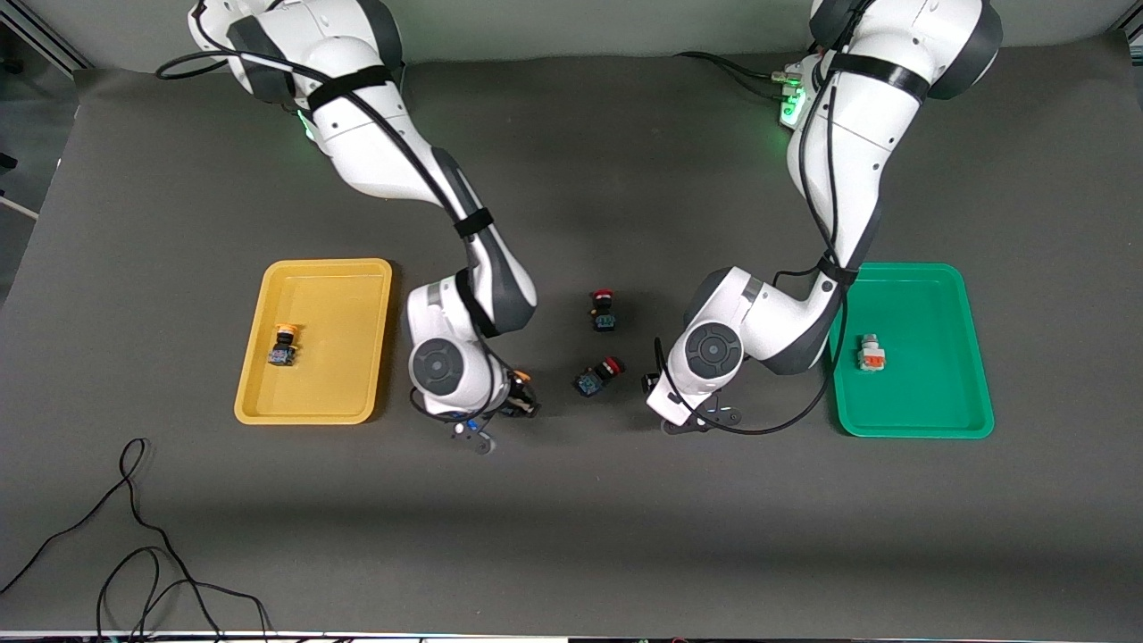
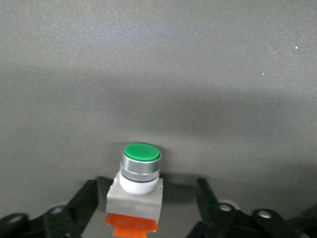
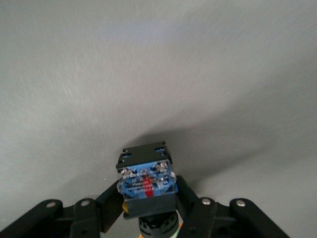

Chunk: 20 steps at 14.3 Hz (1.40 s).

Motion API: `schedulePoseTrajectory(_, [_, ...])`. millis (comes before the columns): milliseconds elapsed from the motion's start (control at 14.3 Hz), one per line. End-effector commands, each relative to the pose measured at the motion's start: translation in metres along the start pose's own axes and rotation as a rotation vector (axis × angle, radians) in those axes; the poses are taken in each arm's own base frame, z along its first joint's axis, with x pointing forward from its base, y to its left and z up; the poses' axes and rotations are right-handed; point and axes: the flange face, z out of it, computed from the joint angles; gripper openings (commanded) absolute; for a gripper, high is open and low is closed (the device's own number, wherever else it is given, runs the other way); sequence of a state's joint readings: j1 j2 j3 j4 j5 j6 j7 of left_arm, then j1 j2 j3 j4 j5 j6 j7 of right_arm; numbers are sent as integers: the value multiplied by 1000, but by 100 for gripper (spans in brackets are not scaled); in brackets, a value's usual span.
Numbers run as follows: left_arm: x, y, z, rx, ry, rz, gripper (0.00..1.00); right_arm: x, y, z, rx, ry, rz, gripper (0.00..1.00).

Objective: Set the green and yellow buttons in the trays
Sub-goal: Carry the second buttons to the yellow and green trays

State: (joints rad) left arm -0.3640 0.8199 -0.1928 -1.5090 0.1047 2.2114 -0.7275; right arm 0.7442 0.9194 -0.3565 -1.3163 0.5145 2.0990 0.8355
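My right gripper (image 3: 147, 192) is shut on a yellow button with a black-blue body (image 3: 146, 178). In the front view it (image 1: 521, 400) is low over the table beside the yellow tray (image 1: 344, 366). That tray holds another yellow button (image 1: 283, 346). My left gripper (image 2: 147, 187) is open, its fingers (image 2: 89, 194) on either side of a green-capped white-grey button (image 2: 140, 171) that stands on the table, not touching it. In the front view the left gripper (image 1: 656, 388) hides this button. The green tray (image 1: 929, 384) holds a second green button (image 1: 869, 353).
Two red-capped black switches lie between the grippers, one (image 1: 604, 311) farther from the front camera and one (image 1: 598, 377) nearer. A black cable (image 1: 134, 536) loops on the table near the front edge at the right arm's end.
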Motion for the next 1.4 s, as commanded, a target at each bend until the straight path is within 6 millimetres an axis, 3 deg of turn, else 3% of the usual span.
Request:
schedulePoseTrajectory(0, [-1, 3, -9, 11, -1, -5, 17, 31, 26, -90, 8, -15, 21, 0])
schedulePoseTrajectory(70, [-2, 2, -12, 25, -17, -3, 7, 48, 44, -125, 9, -25, 16, 0])
schedulePoseTrajectory(210, [1, -9, -25, 55, -49, -7, 6, 75, 91, -196, 22, -75, -35, 0])
schedulePoseTrajectory(280, [6, -21, -44, 61, -59, -12, 5, 90, 119, -220, 19, -112, -66, 0])
schedulePoseTrajectory(420, [22, -62, -97, 9, -107, -4, 5, 125, 177, -237, -13, -191, -164, 0])
schedulePoseTrajectory(559, [39, -130, -141, -20, -175, 46, 5, 149, 227, -219, -74, -232, -252, 0])
schedulePoseTrajectory(769, [66, -247, -158, -19, -232, 109, 5, 169, 288, -168, -87, -274, -347, 0])
schedulePoseTrajectory(909, [81, -329, -146, 39, -224, 177, 6, 173, 308, -132, -86, -252, -323, 0])
schedulePoseTrajectory(979, [87, -360, -134, 60, -214, 203, 6, 170, 316, -115, -75, -228, -313, 0])
schedulePoseTrajectory(1119, [92, -411, -93, 68, -153, 247, 7, 145, 314, -74, -89, -163, -340, 0])
schedulePoseTrajectory(1189, [92, -428, -71, 76, -125, 266, 8, 141, 315, -65, -95, -141, -343, 0])
schedulePoseTrajectory(1259, [90, -436, -48, 72, -103, 269, 8, 138, 311, -64, -98, -140, -350, 30])
schedulePoseTrajectory(1329, [87, -436, -29, 70, -88, 279, 8, 136, 308, -64, -99, -139, -355, 99])
